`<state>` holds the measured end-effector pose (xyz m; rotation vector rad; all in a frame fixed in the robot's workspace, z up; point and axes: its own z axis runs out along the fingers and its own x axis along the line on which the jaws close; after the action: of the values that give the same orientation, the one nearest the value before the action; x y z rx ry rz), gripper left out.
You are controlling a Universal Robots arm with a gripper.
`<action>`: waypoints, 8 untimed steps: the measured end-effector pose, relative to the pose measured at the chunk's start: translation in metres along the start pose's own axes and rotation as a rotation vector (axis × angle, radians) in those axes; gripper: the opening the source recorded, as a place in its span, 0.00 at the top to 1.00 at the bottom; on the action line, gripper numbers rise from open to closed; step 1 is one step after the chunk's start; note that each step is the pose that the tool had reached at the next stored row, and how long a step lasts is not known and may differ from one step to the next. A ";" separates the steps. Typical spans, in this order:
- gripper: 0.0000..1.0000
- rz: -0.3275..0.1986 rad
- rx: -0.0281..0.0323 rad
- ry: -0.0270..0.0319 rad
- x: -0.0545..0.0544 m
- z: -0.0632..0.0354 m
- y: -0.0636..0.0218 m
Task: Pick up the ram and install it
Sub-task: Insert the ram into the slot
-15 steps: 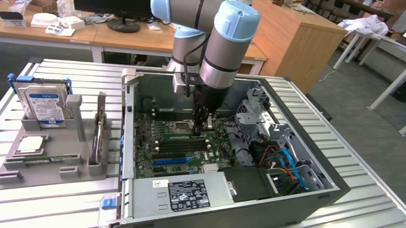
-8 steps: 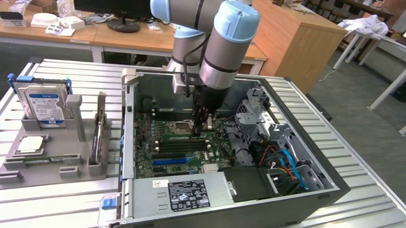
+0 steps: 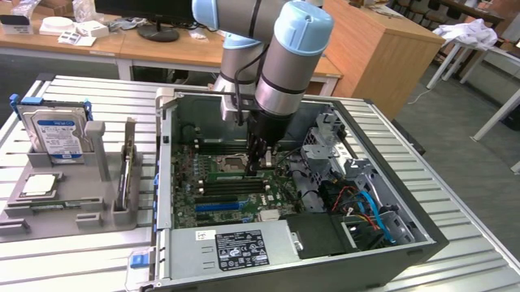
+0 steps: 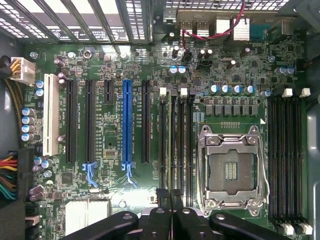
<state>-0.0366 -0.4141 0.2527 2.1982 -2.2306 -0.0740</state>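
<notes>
- Computer case point(image 3: 382, 264): matt dark grey sheet metal.
- Motherboard point(image 4: 110, 165) inside the case: green board, slightly glossy.
- Socket frame point(image 4: 206, 170) inside the case: shiny bare metal.
- Gripper point(image 4: 170, 192) inside the case: smooth black plastic.
- Desk point(image 3: 81, 261) under the case: ribbed bright metal.

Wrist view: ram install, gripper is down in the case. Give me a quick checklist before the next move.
1. Gripper shut: ok.
2. Gripper above the memory slots, beside the CPU socket: ok.
3. Grip holds the ram: cannot tell.
4. Slot latches open: cannot tell.
5. Cables apart from the gripper, toward the exterior view's right: ok.
</notes>
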 end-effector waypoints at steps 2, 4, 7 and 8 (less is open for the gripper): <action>0.88 0.000 -0.0001 0.0002 0.000 0.0001 0.0000; 0.88 0.000 0.0000 0.0000 0.000 0.0011 0.0000; 0.88 0.000 0.0000 0.0000 0.000 0.0035 -0.0001; 0.88 0.000 0.0000 0.0001 0.000 0.0043 -0.0002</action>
<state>-0.0366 -0.4141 0.2484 2.1981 -2.2306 -0.0739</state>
